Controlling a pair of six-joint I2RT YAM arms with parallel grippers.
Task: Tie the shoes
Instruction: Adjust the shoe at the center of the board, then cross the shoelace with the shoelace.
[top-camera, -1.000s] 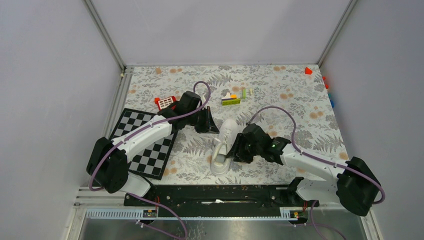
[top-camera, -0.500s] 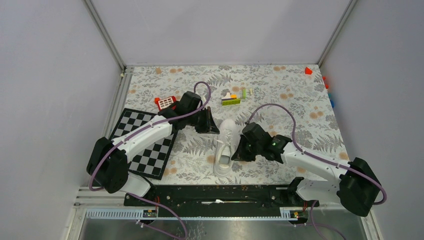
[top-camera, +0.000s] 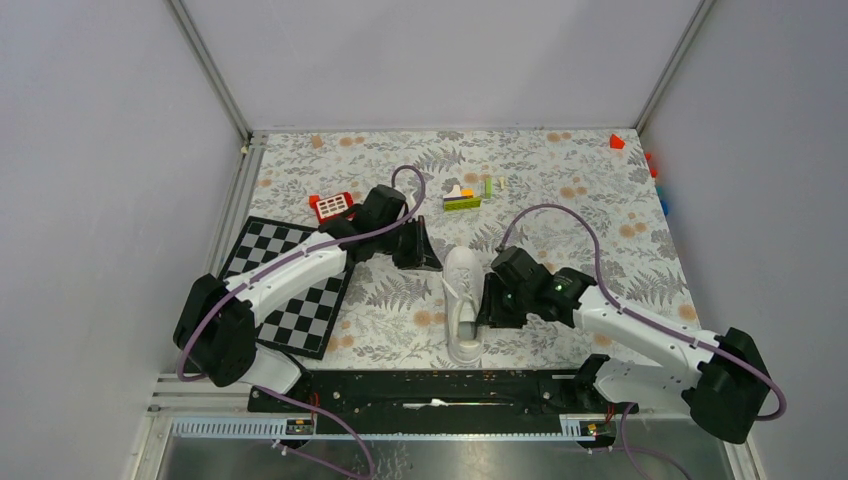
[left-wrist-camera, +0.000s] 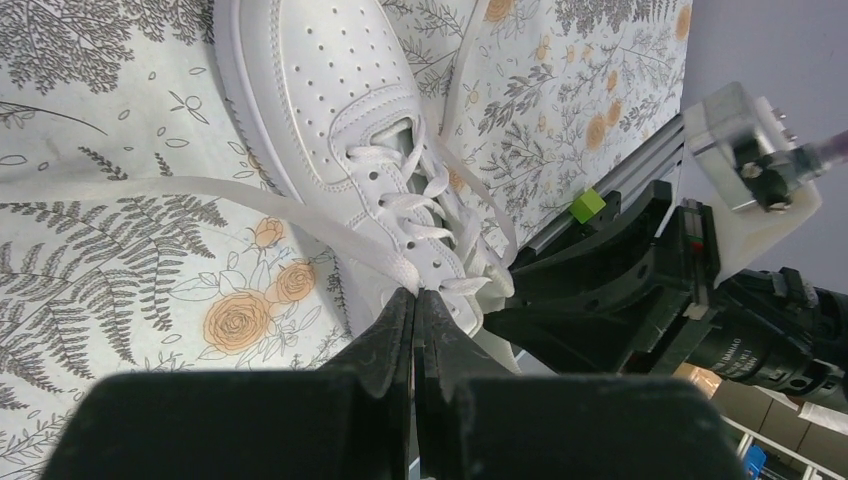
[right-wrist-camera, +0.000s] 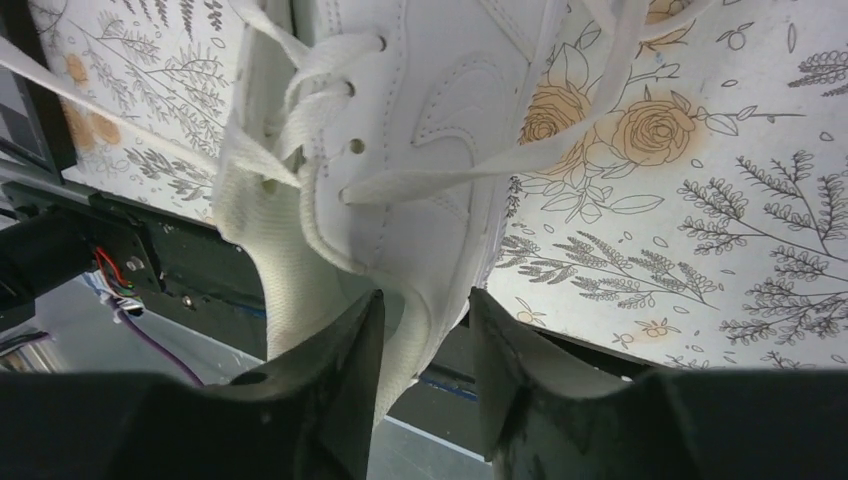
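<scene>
The white sneaker (top-camera: 463, 300) lies on the floral mat, toe toward the back and heel toward the near rail. My left gripper (top-camera: 428, 256) is beside the toe on its left. In the left wrist view the left gripper (left-wrist-camera: 415, 292) is shut, with a white lace (left-wrist-camera: 230, 200) running in from the left and pinched at its tips. My right gripper (top-camera: 487, 306) is at the shoe's right side. In the right wrist view the right gripper (right-wrist-camera: 425, 300) is open around the shoe's heel collar (right-wrist-camera: 400, 240), one finger inside the opening and one outside. A loose lace (right-wrist-camera: 470, 170) trails over the mat.
A chessboard (top-camera: 290, 290) lies at the left under the left arm. A red toy (top-camera: 331, 205) and a small block stack (top-camera: 462, 198) sit behind the shoe. A red piece (top-camera: 616, 141) is at the back right corner. The black rail (top-camera: 430, 385) runs along the near edge.
The shoe has swung from a tilt to straight and shifted right, carried by the right gripper. The left gripper has moved only slightly.
</scene>
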